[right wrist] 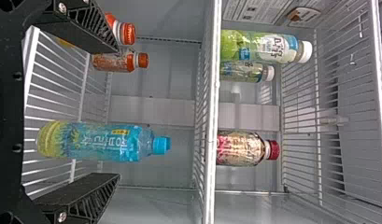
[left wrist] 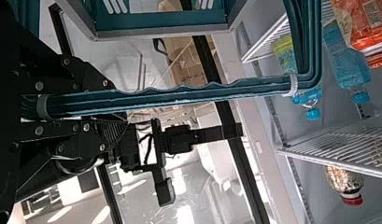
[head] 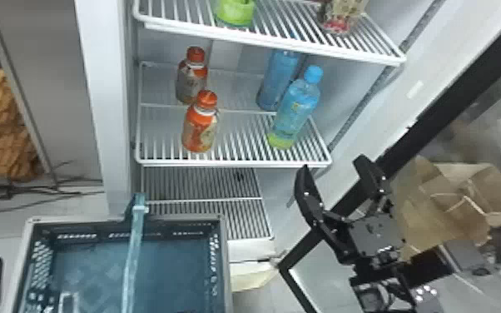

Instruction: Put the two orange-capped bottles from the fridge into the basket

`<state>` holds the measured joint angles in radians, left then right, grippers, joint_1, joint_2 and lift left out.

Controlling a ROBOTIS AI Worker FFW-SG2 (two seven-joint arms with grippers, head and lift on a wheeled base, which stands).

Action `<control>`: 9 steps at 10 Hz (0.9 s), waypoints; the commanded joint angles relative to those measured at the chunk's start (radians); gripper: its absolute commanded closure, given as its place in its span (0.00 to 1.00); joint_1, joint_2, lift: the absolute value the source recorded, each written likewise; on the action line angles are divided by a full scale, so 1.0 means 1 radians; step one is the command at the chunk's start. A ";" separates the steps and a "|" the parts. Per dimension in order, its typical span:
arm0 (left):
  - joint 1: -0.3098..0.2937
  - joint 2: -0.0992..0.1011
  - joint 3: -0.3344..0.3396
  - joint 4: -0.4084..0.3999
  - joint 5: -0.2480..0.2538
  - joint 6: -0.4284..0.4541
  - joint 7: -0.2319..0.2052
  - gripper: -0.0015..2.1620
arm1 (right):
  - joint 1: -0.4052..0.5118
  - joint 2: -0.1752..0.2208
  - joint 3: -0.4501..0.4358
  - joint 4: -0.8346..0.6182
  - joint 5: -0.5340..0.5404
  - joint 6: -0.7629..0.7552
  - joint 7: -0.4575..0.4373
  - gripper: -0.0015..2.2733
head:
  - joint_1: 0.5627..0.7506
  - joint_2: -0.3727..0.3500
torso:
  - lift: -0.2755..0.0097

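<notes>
**Right Gripper [head: 333,164] Hung Open Below and Right of the Shelf [head: 233,163]**

In the head view, both task bottles stood upright in the fridge [head: 106,104], on the shelf left of the frame's upper centre. The front orange-capped bottle [head: 201,129] was close to the shelf's front edge; the rear orange-capped bottle [head: 191,81] stood behind it, slightly to its left.

To their right, on the same shelf, were the front blue bottle [head: 295,110] and the rear blue bottle [head: 278,79]. A green bottle [head: 235,12] and a red-and-cream bottle [head: 342,14] stood on the upper shelf [head: 270,38], along the frame's top edge.

The right gripper's jaws were spread wide with nothing between them, at the right of the frame's centre. In the right wrist view, one finger covered part of an orange-capped bottle at upper left.

The basket [head: 170,270] sat at lower left in the head view, its handle [head: 134,249] crossing over the opening. In the left wrist view, the left gripper [left wrist: 111,105] had its jaws clamped around that handle. A cardboard box [head: 470,187] lay at the frame's right.
</notes>
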<state>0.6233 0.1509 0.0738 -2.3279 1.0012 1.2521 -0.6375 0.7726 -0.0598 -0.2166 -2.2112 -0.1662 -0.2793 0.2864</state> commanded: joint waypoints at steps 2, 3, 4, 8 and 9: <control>-0.002 0.003 -0.004 0.000 0.002 0.004 -0.001 0.56 | 0.005 0.000 0.001 -0.014 0.009 0.017 -0.012 0.04 | 0.70 0.03 | 0.14; -0.005 0.003 -0.004 0.000 0.004 0.009 -0.001 0.56 | 0.005 0.000 0.001 -0.016 0.013 0.024 -0.012 0.04 | 0.70 0.03 | 0.14; -0.005 0.004 -0.006 0.000 0.002 0.009 -0.001 0.56 | 0.008 0.000 -0.001 -0.021 0.017 0.036 -0.013 0.04 | 0.70 0.03 | 0.14; -0.007 0.004 -0.008 0.000 0.002 0.009 -0.001 0.56 | -0.024 -0.026 0.045 0.006 0.011 0.039 -0.013 0.04 | 0.70 0.03 | 0.14; -0.010 0.007 -0.010 0.002 0.002 0.009 -0.001 0.56 | -0.056 -0.046 0.075 0.035 0.001 0.039 -0.012 0.04 | 0.70 0.03 | 0.14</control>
<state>0.6143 0.1560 0.0649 -2.3277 1.0031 1.2615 -0.6381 0.7349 -0.0938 -0.1611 -2.1936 -0.1589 -0.2400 0.2741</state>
